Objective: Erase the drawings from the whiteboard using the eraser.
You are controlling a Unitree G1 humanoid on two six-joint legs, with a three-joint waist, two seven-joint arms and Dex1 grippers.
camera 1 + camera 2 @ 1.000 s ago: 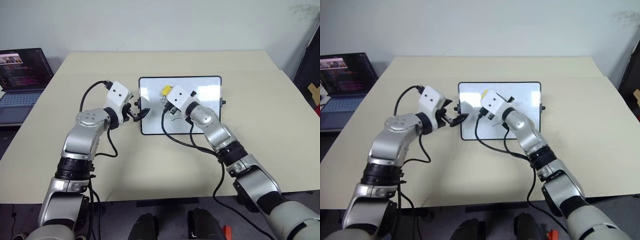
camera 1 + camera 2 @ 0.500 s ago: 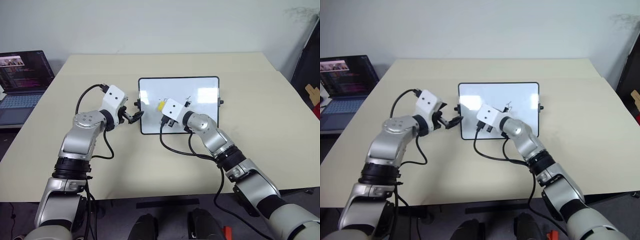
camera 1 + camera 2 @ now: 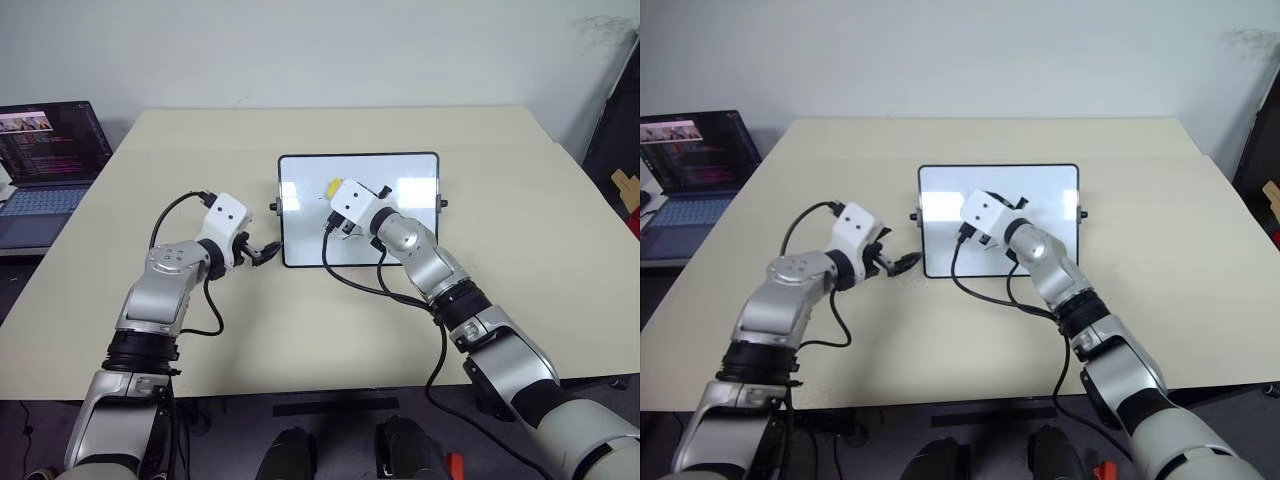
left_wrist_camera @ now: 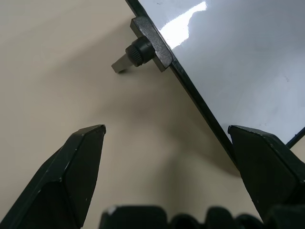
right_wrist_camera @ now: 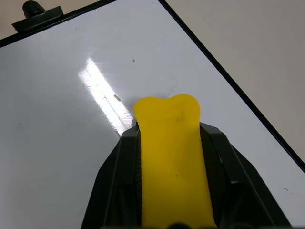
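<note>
The whiteboard (image 3: pixel 400 235) lies flat at the middle of the beige table, and its black frame edge (image 4: pixel 190 95) runs between my left fingers in the left wrist view. My right gripper (image 5: pixel 167 128) is shut on the yellow eraser (image 3: pixel 331 187), which rests on the board's upper left area. One small dark mark of the drawings (image 3: pixel 383 190) peeks out beside my right hand, which hides the board beneath it. My left gripper (image 3: pixel 268 249) hangs open and holds nothing. It is low over the table at the board's near left corner.
An open laptop (image 3: pixel 48 150) sits on a lower desk at the far left. Small black knobs (image 4: pixel 139 47) stick out from the board's sides. Black cables loop from both wrists over the table (image 3: pixel 300 330). A dark object (image 3: pixel 615 140) stands at the right edge.
My left gripper sank and drew back from the board's left edge towards its near left corner. My right gripper swept the eraser down and left, then back up.
</note>
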